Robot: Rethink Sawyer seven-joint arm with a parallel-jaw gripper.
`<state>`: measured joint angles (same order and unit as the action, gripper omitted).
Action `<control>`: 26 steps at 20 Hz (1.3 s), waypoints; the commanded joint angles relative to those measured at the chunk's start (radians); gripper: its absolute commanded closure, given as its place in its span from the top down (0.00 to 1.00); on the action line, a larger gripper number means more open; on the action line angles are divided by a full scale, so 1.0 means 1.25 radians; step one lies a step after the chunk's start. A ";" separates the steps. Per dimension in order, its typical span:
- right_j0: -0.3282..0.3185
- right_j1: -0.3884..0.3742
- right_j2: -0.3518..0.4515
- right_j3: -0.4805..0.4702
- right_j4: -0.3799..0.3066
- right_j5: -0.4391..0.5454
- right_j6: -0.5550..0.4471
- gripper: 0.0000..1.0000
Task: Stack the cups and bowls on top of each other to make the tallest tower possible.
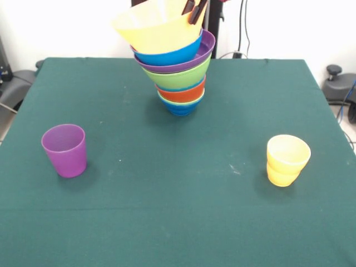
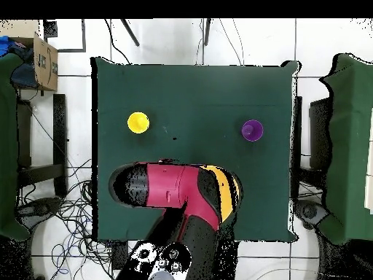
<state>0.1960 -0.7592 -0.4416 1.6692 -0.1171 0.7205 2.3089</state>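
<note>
The tower (image 1: 179, 78) stands at the far middle of the table. From the bottom it has a small dark blue bowl (image 1: 181, 108), a red-orange bowl (image 1: 181, 92), a large green bowl (image 1: 181, 78), the wide purple bowl (image 1: 206, 47) and a large blue bowl (image 1: 168, 57). A pale orange-yellow bowl (image 1: 153, 28) sits tilted on top. My gripper (image 1: 194, 15) comes down from the top edge and pinches that top bowl's right rim. The purple cup (image 1: 65, 150) stands at near left and the yellow cup (image 1: 287, 160) at near right. In the overhead view the arm (image 2: 182, 193) hides the tower.
The green table cloth (image 1: 167, 183) covers the table. In the overhead view the yellow cup (image 2: 138, 122) and the purple cup (image 2: 252, 130) stand apart on it. Cables and chairs lie around the table, and a cardboard box (image 2: 44, 62) sits at upper left.
</note>
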 commanded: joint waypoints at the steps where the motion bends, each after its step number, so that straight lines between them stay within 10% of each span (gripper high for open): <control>1: -0.001 0.038 0.081 0.034 -0.041 0.025 -0.007 0.00; 26: 0.024 0.063 0.062 0.015 -0.048 0.023 0.036 0.00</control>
<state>0.2036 -0.7492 -0.4315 1.6691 -0.1171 0.7206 2.3089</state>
